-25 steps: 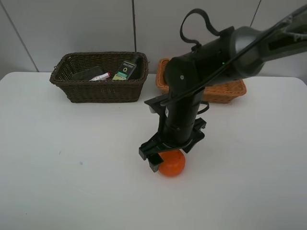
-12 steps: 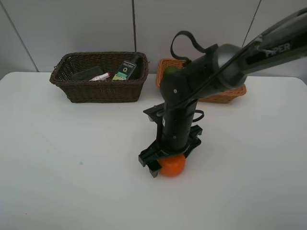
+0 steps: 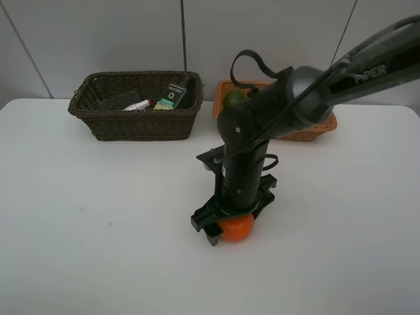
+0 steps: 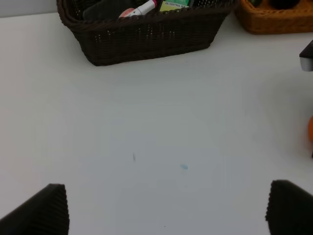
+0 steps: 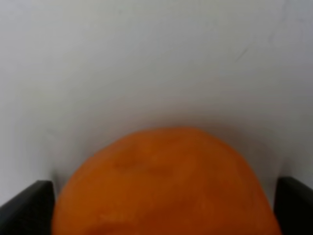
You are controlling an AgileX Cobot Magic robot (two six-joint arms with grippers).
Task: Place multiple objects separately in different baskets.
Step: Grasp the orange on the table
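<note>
A round, smooth orange (image 3: 235, 228) sits on the matte white table (image 3: 98, 230), directly under the right gripper (image 3: 226, 226), which points straight down over it. In the right wrist view the fruit fills the gap between the two black fingertips (image 5: 27, 205); they flank it closely, but whether they press on it I cannot tell. The left gripper (image 4: 166, 210) hovers over bare table with its jaws spread wide, holding nothing. At the back stand a dark woven basket (image 3: 134, 121), holding a marker (image 3: 138, 105), and a tan wicker basket (image 3: 308, 128), holding a green fruit (image 3: 233, 98)
</note>
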